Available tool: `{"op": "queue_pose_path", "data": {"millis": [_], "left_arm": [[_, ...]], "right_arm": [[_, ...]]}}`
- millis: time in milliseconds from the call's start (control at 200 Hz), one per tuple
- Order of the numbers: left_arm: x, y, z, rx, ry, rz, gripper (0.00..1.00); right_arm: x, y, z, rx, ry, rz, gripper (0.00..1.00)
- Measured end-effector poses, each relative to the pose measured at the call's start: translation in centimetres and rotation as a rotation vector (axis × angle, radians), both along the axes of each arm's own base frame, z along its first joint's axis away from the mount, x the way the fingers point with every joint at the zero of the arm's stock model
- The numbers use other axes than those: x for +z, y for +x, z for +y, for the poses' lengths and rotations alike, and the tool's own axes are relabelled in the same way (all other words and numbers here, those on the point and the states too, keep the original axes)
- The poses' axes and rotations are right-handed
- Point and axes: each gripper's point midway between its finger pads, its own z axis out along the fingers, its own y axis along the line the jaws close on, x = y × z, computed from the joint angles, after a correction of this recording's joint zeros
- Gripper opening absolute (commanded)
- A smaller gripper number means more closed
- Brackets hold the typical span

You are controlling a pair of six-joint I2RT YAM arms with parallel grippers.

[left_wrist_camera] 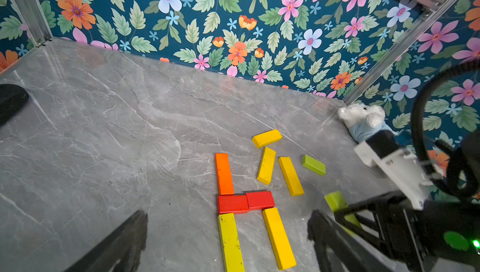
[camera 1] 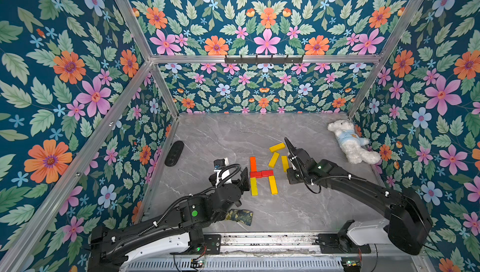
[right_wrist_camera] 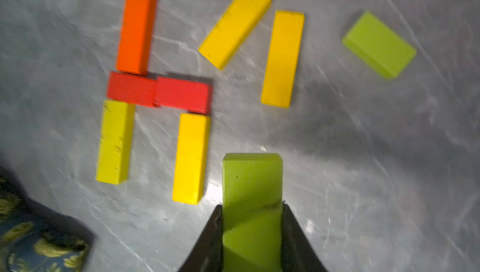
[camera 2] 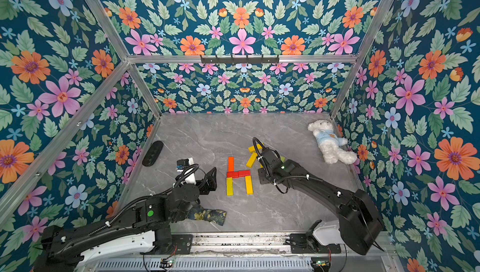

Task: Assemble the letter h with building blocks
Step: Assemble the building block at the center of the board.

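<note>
Well, in both top views the letter is lying on the grey marbled tabletop point(camera 1: 220, 133). An orange painted bar point(camera 1: 252, 163) is standing above two short red blocks point(camera 1: 267, 172) laid end to end, and a yellow-green bar point(camera 1: 254, 186) and an amber bar point(camera 1: 273, 185) are running down as legs. Three loose yellow bars point(camera 1: 277, 147) are lying just beyond. In the left wrist view my left pincer point(left_wrist_camera: 228, 216) is hanging wide open and empty beside the letter, and a loose lime green block point(left_wrist_camera: 313, 164) is resting past the yellow ones. In the right wrist view my right pincer point(right_wrist_camera: 252, 207) is clamping a second lime green block point(right_wrist_camera: 252, 180) across its narrow width, near the amber leg. I cannot tell whether it is clearing the table. I am judging it light, stiff and smooth-painted, so squeezing its long flat sides near the middle is suiting it, though a slack grip could be letting it slide.
</note>
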Motion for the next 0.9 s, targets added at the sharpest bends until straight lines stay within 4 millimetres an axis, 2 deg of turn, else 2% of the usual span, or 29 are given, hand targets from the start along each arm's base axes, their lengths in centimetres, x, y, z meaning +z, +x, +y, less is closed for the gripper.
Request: {"op": "queue_pose_path", "data": {"millis": [120, 230, 370, 540, 650, 775, 900], "left_arm": [[-0.7, 0.0, -0.2, -0.007, 0.014, 0.009, 0.99], [-1.0, 0.0, -0.8, -0.019, 0.019, 0.015, 0.99], [-1.5, 0.1, -2.3, -0.071, 0.035, 0.025, 0.99], [-2.9, 0.3, -5.7, -0.200, 0.090, 0.073, 1.00], [-4.7, 1.0, -8.3, -0.311, 0.092, 0.151, 0.99], [-7.4, 0.6, -11.0, -0.443, 0.103, 0.261, 0.99], [-8.6, -0.1, -13.2, -0.537, 0.100, 0.340, 0.99]], "right_arm": [[-2.8, -3.0, -1.8, -0.045, -0.004, 0.063, 0.23], [-4.4, -4.2, -2.2, -0.071, -0.015, 0.110, 0.23], [-5.2, -4.0, -1.6, -0.082, -0.006, 0.118, 0.24], [-5.8, -3.5, -1.1, -0.088, -0.013, 0.130, 0.26], [-6.2, -3.4, -1.1, -0.090, -0.030, 0.144, 0.26], [-6.5, -3.5, -1.2, -0.096, -0.044, 0.155, 0.27], [-6.8, -3.8, -1.5, -0.106, -0.059, 0.174, 0.34]]}}
